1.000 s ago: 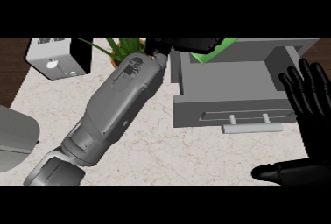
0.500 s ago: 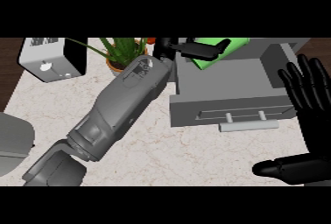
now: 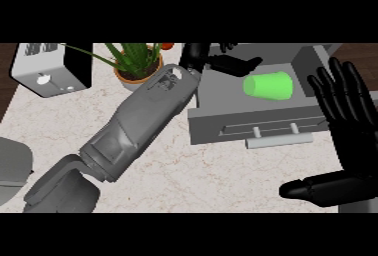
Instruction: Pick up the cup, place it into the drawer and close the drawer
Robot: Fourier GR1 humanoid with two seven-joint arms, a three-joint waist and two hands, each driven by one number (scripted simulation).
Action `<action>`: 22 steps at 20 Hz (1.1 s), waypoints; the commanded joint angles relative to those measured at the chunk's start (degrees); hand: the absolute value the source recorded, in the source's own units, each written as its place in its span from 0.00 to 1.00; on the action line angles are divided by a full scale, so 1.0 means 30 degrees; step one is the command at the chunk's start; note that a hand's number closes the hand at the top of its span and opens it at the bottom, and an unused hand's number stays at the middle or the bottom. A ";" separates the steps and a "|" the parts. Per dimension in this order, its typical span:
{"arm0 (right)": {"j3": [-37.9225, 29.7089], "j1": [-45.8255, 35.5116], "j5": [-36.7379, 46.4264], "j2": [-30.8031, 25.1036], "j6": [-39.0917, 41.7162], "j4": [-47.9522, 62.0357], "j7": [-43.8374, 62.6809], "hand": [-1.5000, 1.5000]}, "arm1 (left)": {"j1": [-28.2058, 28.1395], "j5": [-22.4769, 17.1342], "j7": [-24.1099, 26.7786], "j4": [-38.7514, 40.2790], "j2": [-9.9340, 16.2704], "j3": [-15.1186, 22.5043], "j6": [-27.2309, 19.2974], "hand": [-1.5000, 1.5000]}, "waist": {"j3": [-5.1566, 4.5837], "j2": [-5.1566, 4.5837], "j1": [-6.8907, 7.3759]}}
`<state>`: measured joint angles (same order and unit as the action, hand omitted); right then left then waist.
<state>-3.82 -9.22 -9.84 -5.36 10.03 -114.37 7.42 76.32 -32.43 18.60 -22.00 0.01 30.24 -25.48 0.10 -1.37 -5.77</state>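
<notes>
Cup (image 3: pixel 269 85) lies inside open drawer (image 3: pixel 221 95), upper right of frame. Left hand (image 3: pixel 215 59) just upper left of cup, fingers relaxed, holding nothing. Right hand (image 3: pixel 347 107) open, resting at right edge, beside drawer front: your closer for push.

Matt green cup (image 3: pixel 269 85), matt grey drawer (image 3: pixel 221 107), speckled stone-like counter (image 3: pixel 199 175).

A pale marbled counter (image 3: pixel 221 175) with faint reddish veins fills the view. At the far left stands a silver toaster (image 3: pixel 50 70); just right of it, a potted plant (image 3: pixel 136 62) — green blades in a terracotta pot. Beyond the counter's far edge — dark brown.
</notes>
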 commanded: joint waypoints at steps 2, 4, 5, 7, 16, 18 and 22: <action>-0.0315 -0.0889 -0.0813 -0.0059 0.0110 0.0091 0.0180 0.00 | -0.0123 -0.0373 -0.0196 0.0084 -0.0002 0.1454 -0.1277 0.00 | 0.0008 -0.0075 -0.0420; 0.0099 -0.0240 -0.0658 0.0183 0.0378 0.0017 -0.0409 0.00 | -0.0423 -0.0971 -0.0083 -0.0567 -0.0002 0.1652 -0.1668 0.00 | 0.0012 -0.0083 -0.0535; 0.0171 0.1129 -0.0727 0.0168 0.0899 -0.0061 -0.0943 0.00 | -0.0754 -0.1183 0.0751 -0.0312 -0.0001 0.1254 -0.0768 0.00 | 0.0007 -0.0067 -0.0336; 0.0037 0.0009 -0.0639 0.0242 0.0542 0.0727 -0.0806 0.00 | -0.0071 -0.1933 0.0091 -0.1098 -0.0002 0.1324 -0.0883 0.00 | 0.0004 -0.0038 -0.0129; -0.1028 0.0439 -0.3281 -0.0746 0.1278 -0.0971 0.1195 0.00 | -0.0244 -0.4377 0.2795 -0.2772 -0.0002 -0.0259 -0.0065 0.00 | -0.0022 0.0279 0.0815; -0.1477 0.1299 -0.3733 -0.0656 0.1576 -0.1122 0.0543 0.00 | -0.0955 -0.4114 0.2775 -0.3536 -0.0002 -0.0937 0.0967 0.00 | -0.0029 0.0443 0.1539; -0.0590 0.1906 -0.2574 -0.1219 0.2316 -0.1877 0.0671 1.00 | -0.0793 -0.4058 0.1222 -0.4164 0.1278 -0.1902 0.0906 0.00 | -0.0034 0.0516 0.1796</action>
<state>-6.46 -5.67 -18.47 -7.57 14.89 -117.98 9.25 73.05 -44.32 25.08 -32.16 1.28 26.92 -23.02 0.02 -0.15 -1.44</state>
